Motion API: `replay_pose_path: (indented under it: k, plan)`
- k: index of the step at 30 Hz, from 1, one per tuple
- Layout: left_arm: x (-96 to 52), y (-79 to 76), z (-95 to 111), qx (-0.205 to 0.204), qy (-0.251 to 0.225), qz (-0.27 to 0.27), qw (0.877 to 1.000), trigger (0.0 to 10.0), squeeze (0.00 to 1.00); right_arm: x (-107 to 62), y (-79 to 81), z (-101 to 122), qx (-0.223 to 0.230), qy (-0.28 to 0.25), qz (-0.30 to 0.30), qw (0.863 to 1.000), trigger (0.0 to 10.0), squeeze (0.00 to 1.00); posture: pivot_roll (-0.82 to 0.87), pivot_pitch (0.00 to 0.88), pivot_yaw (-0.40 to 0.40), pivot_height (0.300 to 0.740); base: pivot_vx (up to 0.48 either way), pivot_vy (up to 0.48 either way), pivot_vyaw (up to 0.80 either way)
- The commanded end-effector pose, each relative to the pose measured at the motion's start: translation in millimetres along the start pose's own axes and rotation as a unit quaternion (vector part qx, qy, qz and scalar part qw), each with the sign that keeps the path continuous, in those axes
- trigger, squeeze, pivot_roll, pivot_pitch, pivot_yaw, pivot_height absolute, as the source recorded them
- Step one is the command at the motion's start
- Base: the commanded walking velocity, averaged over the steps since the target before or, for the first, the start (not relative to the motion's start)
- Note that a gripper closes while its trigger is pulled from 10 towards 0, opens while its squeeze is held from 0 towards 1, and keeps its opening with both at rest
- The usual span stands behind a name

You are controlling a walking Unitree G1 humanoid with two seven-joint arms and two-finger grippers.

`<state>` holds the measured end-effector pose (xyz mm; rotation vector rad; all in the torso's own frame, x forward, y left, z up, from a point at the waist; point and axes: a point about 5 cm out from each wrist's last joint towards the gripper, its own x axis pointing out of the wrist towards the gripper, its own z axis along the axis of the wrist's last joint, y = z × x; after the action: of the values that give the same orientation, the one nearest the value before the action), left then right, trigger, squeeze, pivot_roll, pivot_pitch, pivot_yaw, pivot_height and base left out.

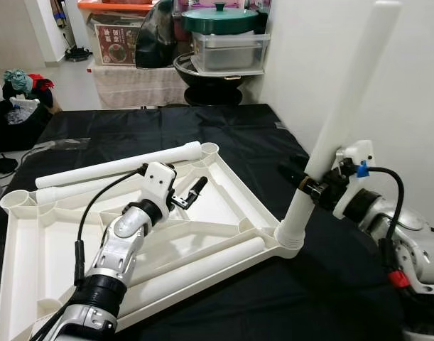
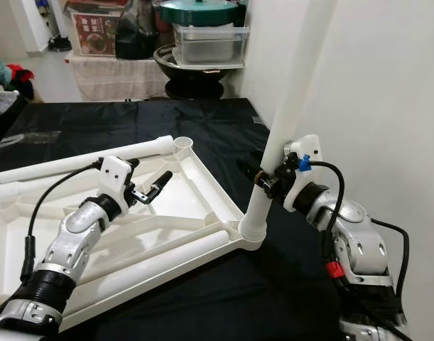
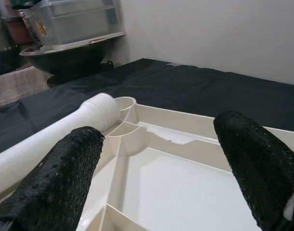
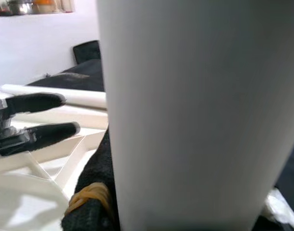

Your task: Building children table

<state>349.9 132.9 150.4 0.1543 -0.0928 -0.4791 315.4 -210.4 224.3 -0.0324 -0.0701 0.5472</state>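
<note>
A white children's table top (image 1: pixel 220 202) lies upside down on a black cloth (image 1: pixel 167 124). One white leg (image 1: pixel 344 106) stands tilted in the near right corner socket (image 1: pixel 289 238). My right gripper (image 1: pixel 307 181) is shut on this leg low down, and the leg (image 4: pixel 195 110) looms close in the right wrist view. My left gripper (image 1: pixel 194 193) hovers open over the ribbed underside, holding nothing; its black fingers (image 3: pixel 60 183) stand wide apart. A second leg (image 1: pixel 117 167) lies along the far rim. A third leg (image 1: pixel 202 266) rests inside the near rim.
A white wall (image 1: pixel 415 85) rises close on the right. At the back stand a clear storage box (image 1: pixel 227 50), a green-lidded pot (image 1: pixel 220 18) and a black wok (image 1: pixel 209 78). A dark bag with clothes (image 1: pixel 14 106) sits on the floor at left.
</note>
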Motion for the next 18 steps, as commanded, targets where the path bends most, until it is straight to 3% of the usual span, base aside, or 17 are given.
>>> replay_pose_path:
  k: [1, 3, 4, 7, 8, 9, 10, 11, 12, 13, 14, 15, 16, 18]
  plan:
    - [-0.6, -0.2, 0, 0.010, 0.004, -0.008, 1.000, 10.0, 0.00, 0.7, -13.3, -13, 0.006, 0.024, -0.105, 0.994, 0.0, 0.00, 0.04, 0.000, -0.056, 0.740, 0.000, 0.000, 0.00]
    - [-0.6, -0.2, 0, 0.010, 0.004, -0.008, 1.000, 10.0, 0.00, 0.7, -13.3, -13, 0.006, 0.024, -0.105, 0.994, 0.0, 0.00, 0.04, 0.000, -0.056, 0.740, 0.000, 0.000, 0.00]
    - [-0.1, 0.8, 1, 0.011, 0.004, -0.009, 1.000, 10.0, 0.00, -1.5, -21.7, -15, 0.010, 0.021, -0.174, 0.985, 0.0, 0.00, 0.04, 0.000, -0.055, 0.740, 0.000, 0.000, 0.00]
    - [-0.1, 0.8, 1, 0.011, 0.004, -0.009, 1.000, 10.0, 0.00, -1.5, -21.7, -15, 0.010, 0.021, -0.174, 0.985, 0.0, 0.00, 0.04, 0.000, -0.055, 0.740, 0.000, 0.000, 0.00]
    - [1.2, 0.9, 1, 0.011, 0.005, -0.010, 1.000, 10.0, 0.00, -10.2, -27.4, -20, 0.035, 0.007, -0.294, 0.955, 0.0, 0.00, 0.02, 0.000, -0.045, 0.740, 0.000, 0.000, 0.00]
    - [3.2, -2.8, 2, 0.009, 0.004, -0.013, 1.000, 10.0, 0.00, -18.0, -17.9, -33, 0.071, 0.007, -0.402, 0.913, 0.0, 0.00, 0.03, 0.000, -0.040, 0.740, 0.000, 0.000, 0.00]
    - [3.2, -2.8, 2, 0.009, 0.004, -0.013, 1.000, 10.0, 0.00, -18.0, -17.9, -33, 0.071, 0.007, -0.402, 0.913, 0.0, 0.00, 0.03, 0.000, -0.040, 0.740, 0.000, 0.000, 0.00]
    - [4.4, -6.1, 2, 0.007, 0.002, -0.016, 1.000, 10.0, 0.00, -21.2, -2.5, -41, 0.099, 0.009, -0.458, 0.883, 0.0, 0.00, 0.03, 0.000, -0.040, 0.740, 0.000, 0.000, 0.00]
    - [4.4, -6.1, 2, 0.007, 0.002, -0.016, 1.000, 10.0, 0.00, -21.2, -2.5, -41, 0.099, 0.009, -0.458, 0.883, 0.0, 0.00, 0.03, 0.000, -0.040, 0.740, 0.000, 0.000, 0.00]
    - [4.6, -8.1, 2, 0.005, 0.003, -0.018, 1.000, 10.0, 0.00, -18.5, 14.8, -46, 0.118, 0.015, -0.475, 0.872, 0.0, 0.00, 0.03, 0.000, -0.039, 0.740, 0.000, 0.000, 0.00]
    - [4.6, -8.1, 2, 0.005, 0.003, -0.018, 1.000, 10.0, 0.00, -18.5, 14.8, -46, 0.118, 0.015, -0.475, 0.872, 0.0, 0.00, 0.03, 0.000, -0.039, 0.740, 0.000, 0.000, 0.00]
    - [3.7, -8.1, 0, 0.007, 0.007, -0.017, 1.000, 10.0, 0.00, -7.1, 33.9, -48, 0.124, 0.020, -0.445, 0.887, 0.0, 0.00, 0.03, 0.000, -0.045, 0.740, 0.000, 0.000, 0.00]
    - [3.7, -8.1, 0, 0.007, 0.007, -0.017, 1.000, 10.0, 0.00, -7.1, 33.9, -48, 0.124, 0.020, -0.445, 0.887, 0.0, 0.00, 0.03, 0.000, -0.045, 0.740, 0.000, 0.000, 0.00]
    - [3.2, -5.7, 0, 0.008, 0.008, -0.016, 1.000, 10.0, 0.00, 1.6, 38.3, -44, 0.115, 0.020, -0.412, 0.903, 0.0, 0.00, 0.03, 0.000, -0.055, 0.740, 0.000, 0.000, 0.00]
